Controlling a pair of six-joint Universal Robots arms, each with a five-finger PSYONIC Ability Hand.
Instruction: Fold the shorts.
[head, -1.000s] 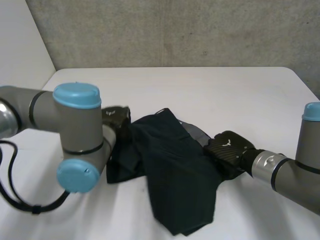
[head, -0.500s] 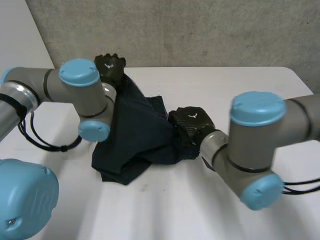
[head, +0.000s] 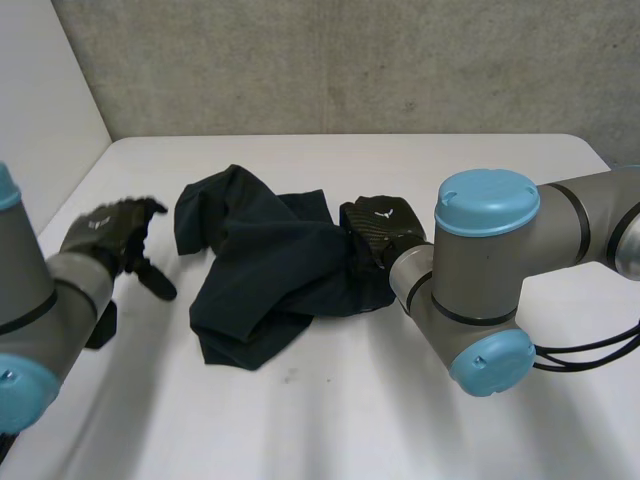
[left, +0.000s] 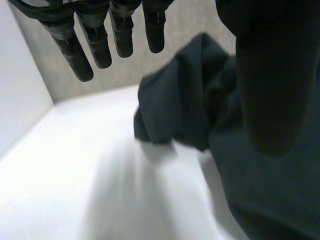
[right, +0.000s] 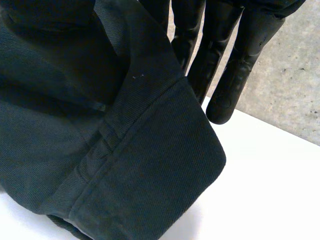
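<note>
Left hand (head: 105, 235) now off the shorts (head: 270, 265), fingers (left: 97, 47) apart; right hand (head: 380, 232) with straight fingers (right: 235, 75) pinching hem (right: 150, 185) in wrist view.

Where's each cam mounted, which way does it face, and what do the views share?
Head: behind and between the arms, looking down at the table; shows both arms, left robot hand, right robot hand.
Left wrist: looks along its palm, past straight fingers, at the shorts.
Right wrist: along its palm; shorts hem against its fingers.
Shared: shorts and table.
</note>
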